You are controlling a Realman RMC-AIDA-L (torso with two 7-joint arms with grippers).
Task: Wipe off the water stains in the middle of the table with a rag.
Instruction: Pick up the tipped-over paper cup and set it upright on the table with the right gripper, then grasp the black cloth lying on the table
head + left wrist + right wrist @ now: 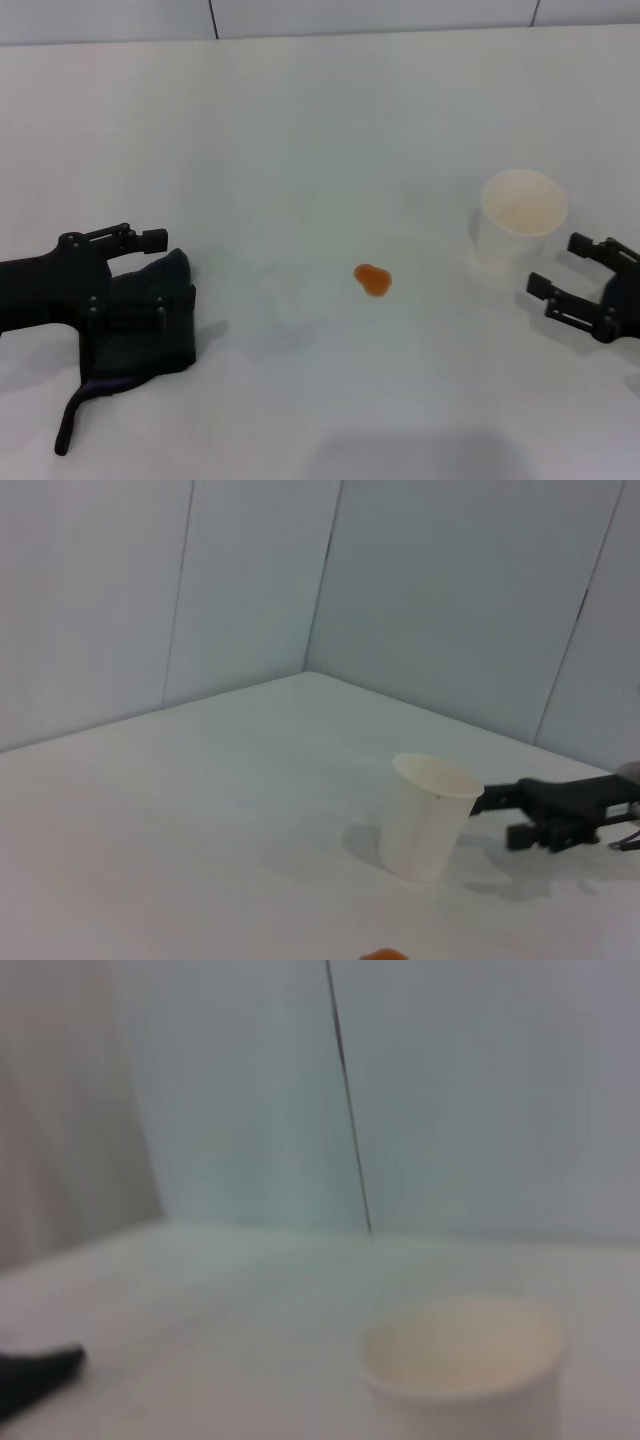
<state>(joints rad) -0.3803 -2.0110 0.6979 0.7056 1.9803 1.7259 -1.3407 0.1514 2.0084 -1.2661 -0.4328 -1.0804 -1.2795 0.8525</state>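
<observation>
Your left gripper [150, 275] at the frame's lower left sits over the rag [140, 335], fingers spread. Close firmly on it before sweeping toward the stain [372, 280] at centre; the right gripper [575, 275], fingers apart, moves in toward the cup [520, 220].

Nothing here can be read. The white paper cup [522, 220] is plain, with no print or logo on its wall in any view. The table [320, 120] carries no markings, the rag [145, 325] shows no tag or label, and neither the left gripper [150, 275] nor the right gripper [560, 270] shows any lettering or number on its black housing. The grey wall panels behind are bare too.
</observation>
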